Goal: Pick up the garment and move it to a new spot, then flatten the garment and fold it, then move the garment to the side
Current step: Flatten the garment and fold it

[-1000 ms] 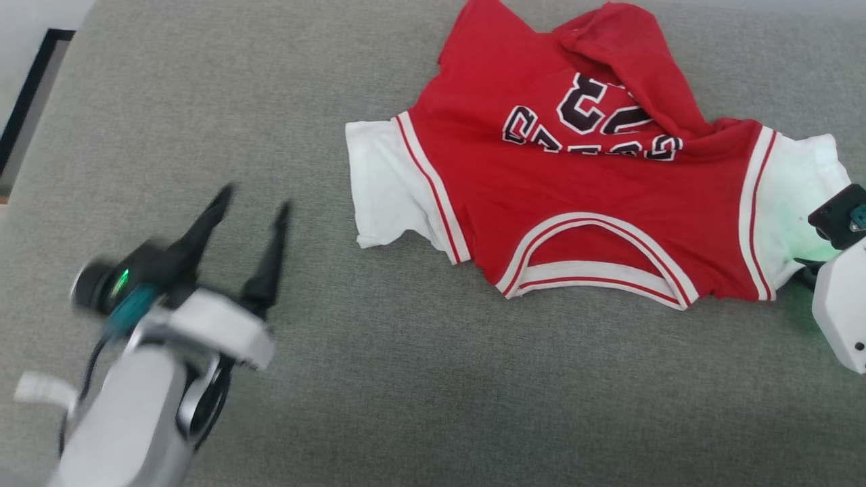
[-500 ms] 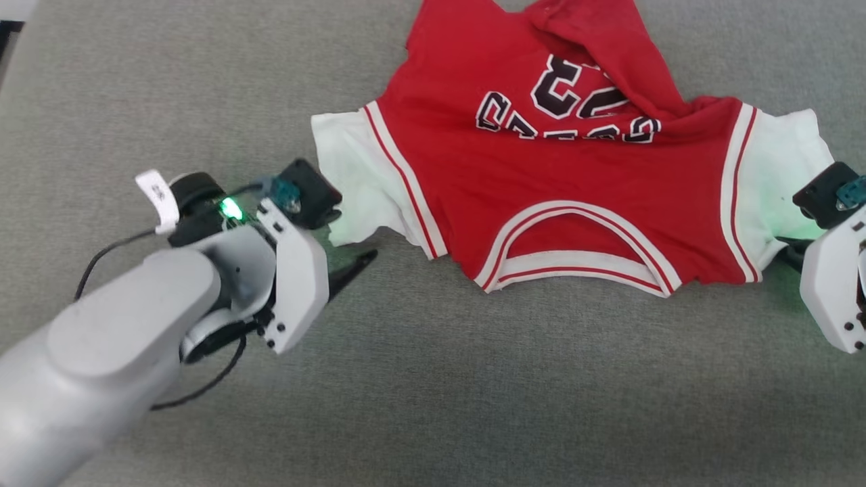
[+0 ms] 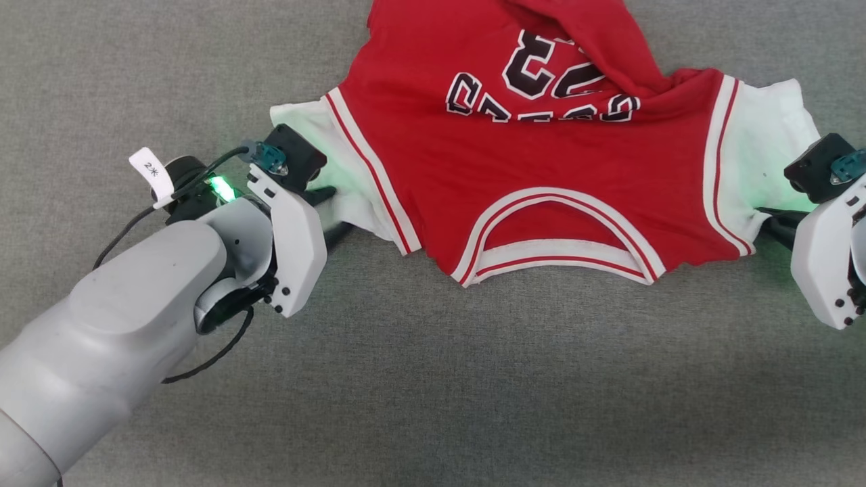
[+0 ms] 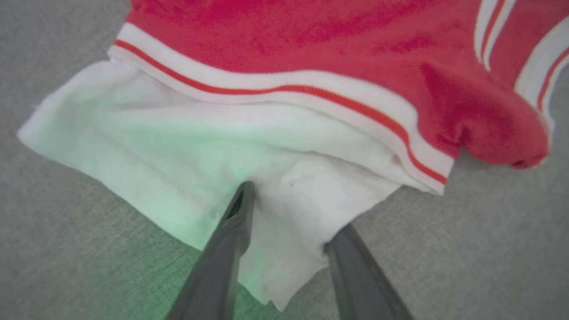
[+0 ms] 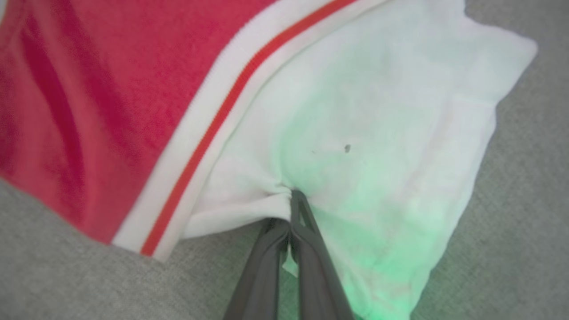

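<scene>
**Taking hold of both sleeves before lifting the garment (image 3: 541, 155)**

At left: straddling the near edge of the white left sleeve (image 4: 178, 133) with the left jaws apart, nothing pinched yet. In the middle: lying rumpled on the grey cloth surface (image 3: 433, 379), collar nearest. At right: pinching the right sleeve (image 5: 378, 111) with the right jaws closed tight. Next, likely: close left, then lift both sides evenly.

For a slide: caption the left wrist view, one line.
Left gripper with jaws apart around the white sleeve of a red shirt on a grey surface.
</scene>
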Controlling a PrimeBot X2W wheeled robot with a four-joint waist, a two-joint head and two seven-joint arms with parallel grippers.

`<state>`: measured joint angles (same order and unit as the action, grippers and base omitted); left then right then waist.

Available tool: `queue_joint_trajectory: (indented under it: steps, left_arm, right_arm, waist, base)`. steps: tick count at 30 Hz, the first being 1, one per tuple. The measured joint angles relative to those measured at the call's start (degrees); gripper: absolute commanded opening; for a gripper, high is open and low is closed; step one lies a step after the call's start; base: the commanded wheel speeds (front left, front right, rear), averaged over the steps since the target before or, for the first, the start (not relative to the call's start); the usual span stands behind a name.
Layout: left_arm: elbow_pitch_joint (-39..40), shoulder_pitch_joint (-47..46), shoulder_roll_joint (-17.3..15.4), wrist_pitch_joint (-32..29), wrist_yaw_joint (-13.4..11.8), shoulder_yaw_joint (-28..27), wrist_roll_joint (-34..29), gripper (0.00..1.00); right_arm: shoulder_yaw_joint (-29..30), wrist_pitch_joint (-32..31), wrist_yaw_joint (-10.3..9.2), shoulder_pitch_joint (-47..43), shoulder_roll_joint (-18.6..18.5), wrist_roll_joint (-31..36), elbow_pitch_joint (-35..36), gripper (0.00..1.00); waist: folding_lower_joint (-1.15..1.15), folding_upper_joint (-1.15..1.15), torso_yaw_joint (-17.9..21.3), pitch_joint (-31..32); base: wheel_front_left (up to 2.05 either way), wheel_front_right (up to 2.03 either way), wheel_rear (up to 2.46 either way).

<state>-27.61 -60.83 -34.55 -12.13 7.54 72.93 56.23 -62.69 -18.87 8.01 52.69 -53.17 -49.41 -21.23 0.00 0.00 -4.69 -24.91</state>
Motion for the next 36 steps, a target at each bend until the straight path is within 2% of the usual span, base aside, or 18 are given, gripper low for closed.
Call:
queue_joint_trajectory:
  steps: [6, 11, 16, 17, 22, 26, 28, 30, 33, 36]
  left_arm:
    - [0.4, 1.7, -0.7, 3.5, 0.0, 0.5, 4.4, 0.00]
    - [2.7, 3.7, -4.0, 11.0, 0.0, 0.4, 9.8, 0.00]
    - [10.4, 8.3, -9.6, 18.7, 0.0, -0.5, 16.4, 0.00]
    - [10.4, 8.3, -9.6, 18.7, 0.0, -0.5, 16.4, 0.00]
    - [20.7, 10.5, -15.2, 23.0, 0.0, -2.2, 22.0, 0.00]
    - [22.8, 8.6, -17.3, 23.9, 0.0, -4.8, 23.6, 0.00]
    - [21.0, 5.7, -16.4, 24.2, 0.0, -6.6, 25.0, 0.00]
    - [18.2, 2.8, -13.7, 23.7, 0.0, -8.5, 27.3, 0.00]
    - [9.8, -3.0, -9.2, 21.5, 0.0, -11.3, 30.6, 0.00]
    - [-1.1, -10.6, -4.9, 19.5, -0.3, -14.5, 33.1, 0.00]
  right_arm:
    - [0.5, 3.9, -0.27, -1.2, 0.8, -2.0, -1.7, 0.00]
    - [5.2, 9.5, -0.36, -4.3, -0.8, -3.9, -0.7, 0.00]
    - [10.7, 12.8, -0.36, -9.9, -4.6, -7.7, 5.0, 0.00]
    - [10.7, 12.8, -0.36, -9.9, -4.6, -7.7, 5.0, 0.00]
    - [19.1, 16.0, -0.37, -18.4, -11.7, -12.3, 10.8, 0.00]
    - [26.2, 18.0, -0.46, -20.9, -12.9, -15.1, 14.4, 0.00]
    - [29.6, 18.2, -0.47, -20.0, -11.2, -16.2, 15.0, 0.00]
    - [31.8, 17.6, -0.51, -17.2, -7.6, -16.0, 13.9, 0.00]
    - [34.7, 15.1, -0.52, -9.7, -0.3, -14.8, 9.1, 0.00]
    - [37.9, 13.2, -0.52, 1.0, 9.0, -13.6, 1.2, 0.00]
  waist:
    - [0.00, 0.00, 0.4, 2.5]
    - [0.00, 0.00, 0.6, 6.2]
    - [0.00, 0.00, 1.5, 10.1]
    - [0.00, 0.00, 1.5, 10.1]
    - [0.00, 0.00, 1.6, 12.5]
    - [0.00, 0.00, 1.4, 11.6]
    - [0.00, 0.00, 1.4, 10.8]
    - [0.00, 0.00, 1.4, 9.7]
    - [0.00, 0.00, 1.6, 7.6]
    - [0.00, 0.00, 2.0, 4.9]
  base:
    - [0.00, 0.00, 0.00]
    - [0.00, 0.00, 0.00]
    - [0.00, 0.00, 0.00]
    - [0.00, 0.00, 0.00]
    - [0.00, 0.00, 0.00]
    - [0.00, 0.00, 0.00]
    - [0.00, 0.00, 0.00]
    - [0.00, 0.00, 0.00]
    - [0.00, 0.00, 0.00]
    - [0.00, 0.00, 0.00]
